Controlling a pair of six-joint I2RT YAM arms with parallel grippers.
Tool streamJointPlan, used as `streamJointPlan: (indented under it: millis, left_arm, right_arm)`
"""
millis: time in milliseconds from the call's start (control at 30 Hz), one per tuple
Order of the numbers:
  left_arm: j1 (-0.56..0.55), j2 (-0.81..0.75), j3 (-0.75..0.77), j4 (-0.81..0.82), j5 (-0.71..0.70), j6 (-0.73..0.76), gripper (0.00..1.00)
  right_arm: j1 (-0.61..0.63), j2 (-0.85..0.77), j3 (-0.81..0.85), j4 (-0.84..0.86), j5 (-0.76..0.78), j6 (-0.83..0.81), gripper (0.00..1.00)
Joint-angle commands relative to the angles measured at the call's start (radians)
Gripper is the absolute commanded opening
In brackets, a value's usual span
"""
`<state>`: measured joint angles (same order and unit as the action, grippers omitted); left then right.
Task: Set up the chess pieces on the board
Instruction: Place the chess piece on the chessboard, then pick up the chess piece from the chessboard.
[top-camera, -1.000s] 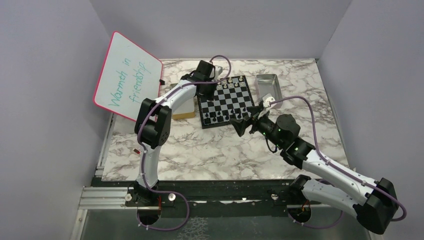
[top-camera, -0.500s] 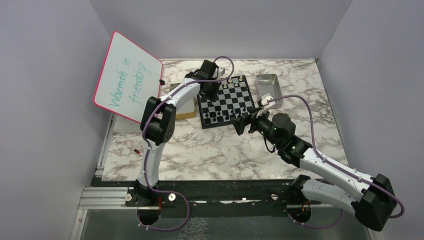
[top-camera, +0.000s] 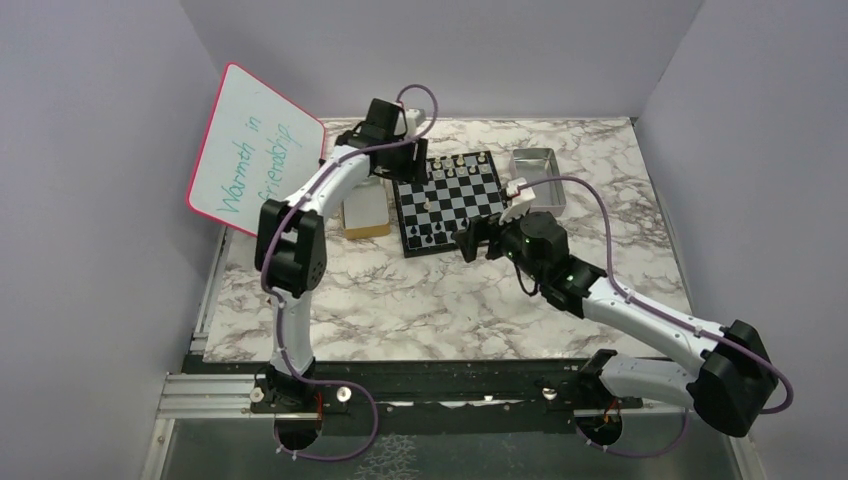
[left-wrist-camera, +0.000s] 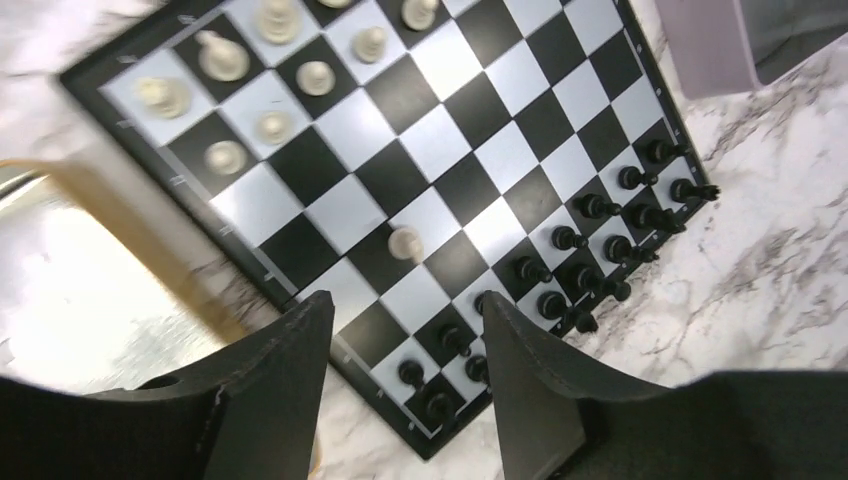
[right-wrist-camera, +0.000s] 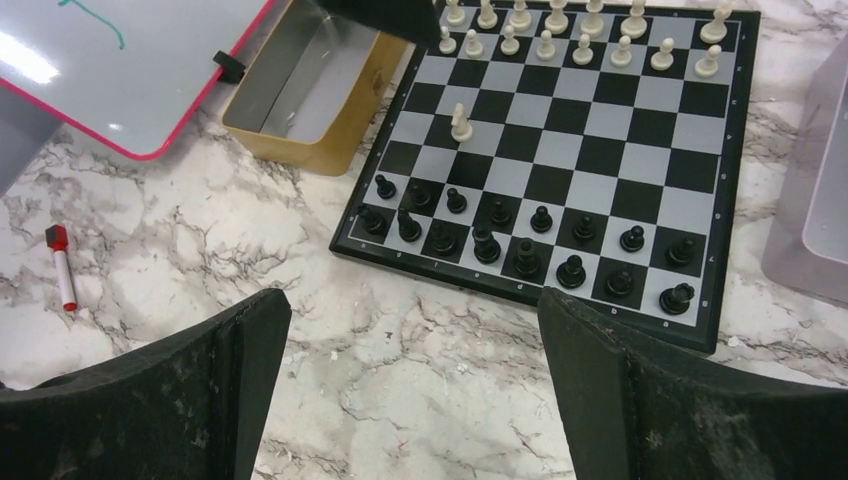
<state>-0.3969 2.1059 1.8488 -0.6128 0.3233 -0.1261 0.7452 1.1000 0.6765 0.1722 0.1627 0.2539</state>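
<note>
1. Marbled worktop (top-camera: 400, 310) between pale walls, with the chessboard (right-wrist-camera: 640, 160) toward the far side, just beside an open tan box (right-wrist-camera: 320, 152).
2. White pieces (right-wrist-camera: 545, 45) lined up in the two far rows, black pieces (right-wrist-camera: 527, 257) packed closely in the two near rows. One lone white back-row piece upright on a square nearer the middle, apart from both groups and probably not yet in its place.
3. Left fingers (left-wrist-camera: 275, 385) about half apart and holding nothing, above the board's edge on the box side. Right fingers (right-wrist-camera: 235, 385) spread wide, also empty, above the worktop in front of the black rows.
4. First danger: pinching the tiny piece off-centre, and so tipping it or flicking it into the black rows.
5. Second danger: a low pass of the wide right fingers over the crowded black pieces, enough to topple several at once.
6. Third danger: both arms above one small board together, with a possible knock between them.
</note>
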Motion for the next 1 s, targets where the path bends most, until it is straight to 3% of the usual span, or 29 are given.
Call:
streamJointPlan:
  millis: [0,333,400,433,467,567,700,967]
  left_arm:
    - [0.091,-0.214,-0.095,0.083,0.075,-0.037,0.61]
    - [0.178,-0.608,-0.478,0.231,0.032,-0.023,0.79]
    - [0.178,-0.700,-0.571,0.276,0.013,-0.030,0.84]
    - [0.178,-0.745,-0.639,0.300,0.014,-0.040,0.96]
    - [0.178,-0.789,-0.685,0.320,0.023,-0.044,0.99]
    - [0.178,-0.907,-0.816,0.356,0.037,-0.056,0.99]
    - [0.178,-1.028,-0.949,0.359,0.039,-0.027,0.99]
    - [0.139,-1.172,-1.059,0.331,-0.081,0.038,0.99]
  right_arm:
    - [0.005,0.058,0.048,-0.010,0.026,0.083,1.00]
    - [0.005,0.271,0.164,-0.019,0.068,0.133,1.00]
    - [0.005,0.326,0.205,-0.020,0.083,0.134,0.94]
    - [0.005,0.354,0.224,-0.015,0.084,0.129,0.90]
    - [0.005,0.382,0.244,-0.009,0.085,0.123,0.84]
    - [0.005,0.473,0.307,0.003,0.079,0.107,0.62]
    - [0.005,0.590,0.386,0.009,0.090,0.108,0.40]
    - [0.005,0.774,0.518,0.039,0.145,0.092,0.35]
